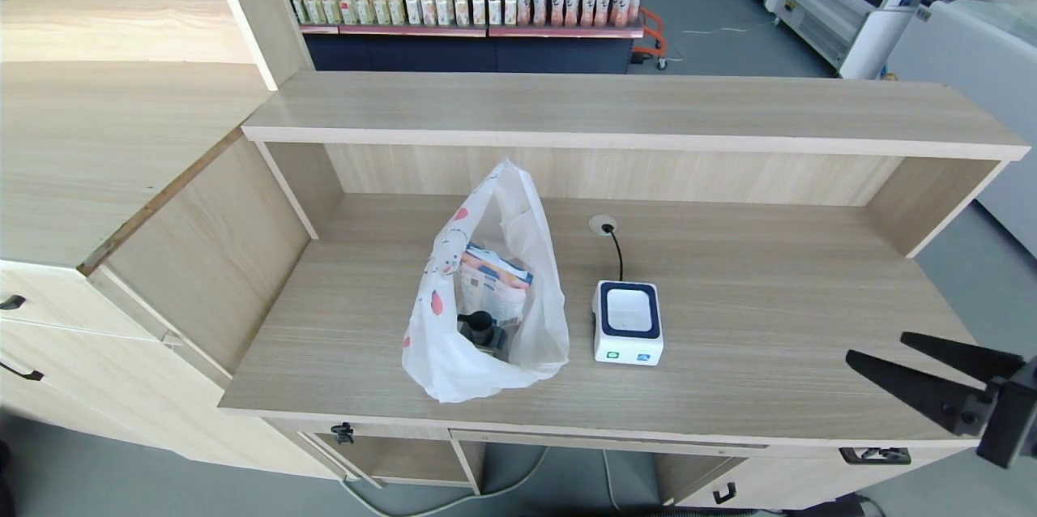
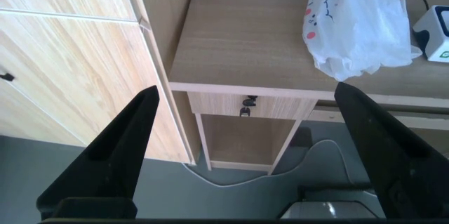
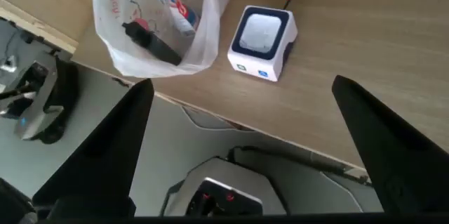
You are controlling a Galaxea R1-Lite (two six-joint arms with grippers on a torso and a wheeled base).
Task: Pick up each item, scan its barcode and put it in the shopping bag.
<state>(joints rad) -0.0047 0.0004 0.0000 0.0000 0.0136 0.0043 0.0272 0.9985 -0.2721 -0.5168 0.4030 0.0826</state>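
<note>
Shopping bag: there's the white plastic shopping bag (image 1: 454,355), standing on the worktop (image 1: 770,322) left of centre and close to the front edge, mouth gaping upward.
Inside the bag: a printed packet (image 1: 494,284) stands toward the back, with a black item (image 1: 480,326) just in front of it, low down.
Scanner: the white box scanner (image 1: 628,321), dark-framed window facing up, sits just beside the bag on its right with a narrow gap between them. Its black cable (image 1: 619,254) runs back to a round hole (image 1: 603,224) in the worktop.
Right tool: the right tool (image 1: 879,347) hangs by the worktop's right front corner, jaws spread wide and gripping nothing. The scanner is well apart to its left, the bag beyond that.
Left tool: the left tool (image 2: 245,90) sits high, out in front of the worktop's left front corner, fingers parted wide and empty. The bag is up on the worktop, well apart.
Behind: a raised ledge (image 1: 632,108) runs along the back, and a row of bottles (image 1: 462,5) lines a shelf across the aisle.
</note>
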